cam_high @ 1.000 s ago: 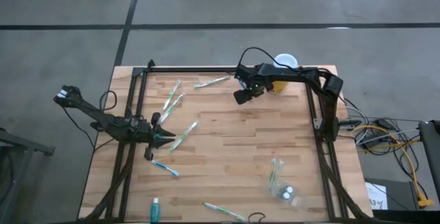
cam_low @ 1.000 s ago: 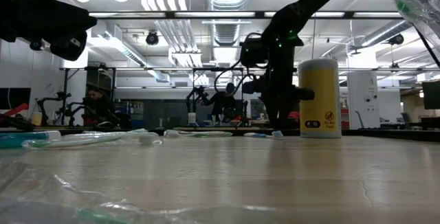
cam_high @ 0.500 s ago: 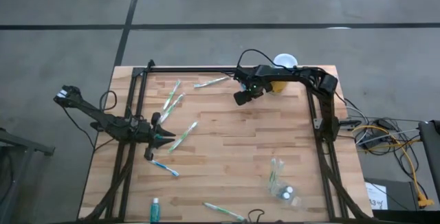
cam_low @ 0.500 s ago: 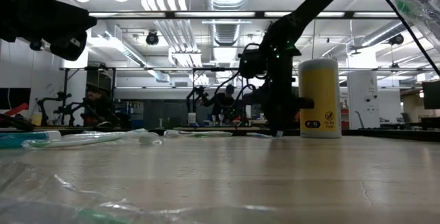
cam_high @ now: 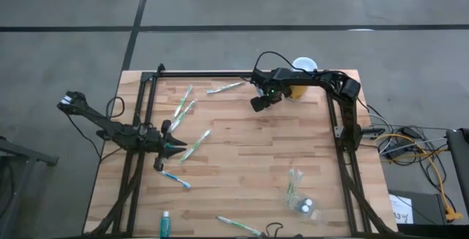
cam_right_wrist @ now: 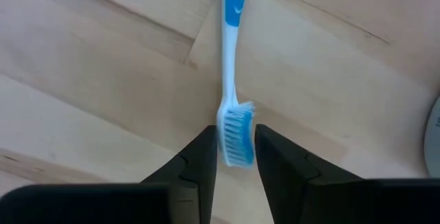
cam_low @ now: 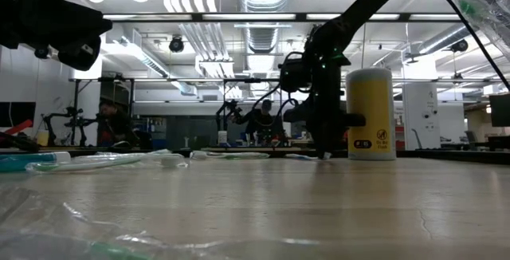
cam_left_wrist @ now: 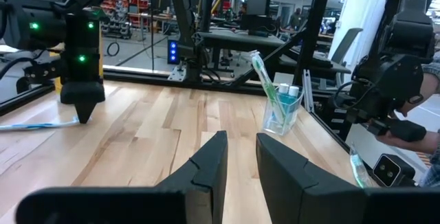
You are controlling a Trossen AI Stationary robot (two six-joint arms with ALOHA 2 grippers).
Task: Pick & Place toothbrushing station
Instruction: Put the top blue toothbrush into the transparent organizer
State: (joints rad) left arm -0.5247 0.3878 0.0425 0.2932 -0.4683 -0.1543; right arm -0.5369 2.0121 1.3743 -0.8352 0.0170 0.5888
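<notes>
The wooden bench (cam_high: 242,151) carries everything; the right tool (cam_right_wrist: 230,157) is down at its far side beside the yellow cylinder (cam_low: 370,114), fingers (cam_right_wrist: 199,159) narrowly parted astride the bristle head of a white-blue toothbrush (cam_right_wrist: 231,80) lying flat — not visibly pinching it; the left tool (cam_left_wrist: 240,159) waits over the bench's left side, fingers slightly apart, holding nothing; the clear cup (cam_high: 303,195) stands near the front right corner.

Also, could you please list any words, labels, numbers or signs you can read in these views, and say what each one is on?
No text reads clearly in any view.
Yellow cylinder: a small dark label with two round signs and a line of print, too small to read.
Blue-and-white toothbrush: no lettering visible.
Clear cup: no marking visible.
</notes>
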